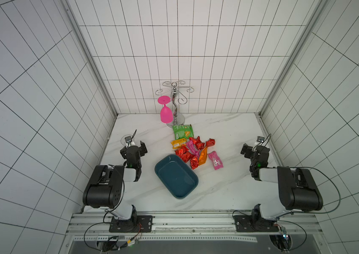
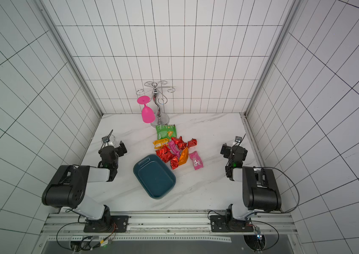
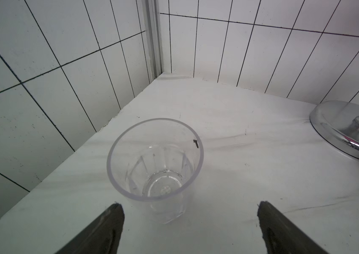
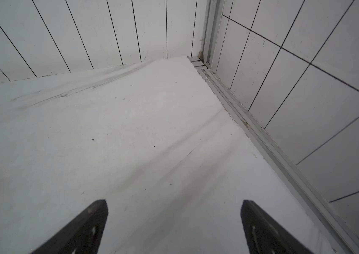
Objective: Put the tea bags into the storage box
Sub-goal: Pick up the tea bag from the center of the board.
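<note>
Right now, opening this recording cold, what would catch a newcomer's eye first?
The heap of shiny tea bags, mostly red foil, lies mid-table just beyond the empty teal storage box. Behind them a bright pink wine glass hangs upside down from a chrome rack by the back wall. At the sides, the left gripper and right gripper stand open and empty.

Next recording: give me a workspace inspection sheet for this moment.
Surface: white table with grey veining.
Job's things: tea bags heaped on the table beside the storage box; box empty.
Clutter: green snack packet, clear cup, chrome rack holding a pink goblet.
End effectors: left end effector open, near the cup; right end effector open, empty.
Cables: black cable hanging in a wide loop.
Surroundings: white tiled walls.
</note>
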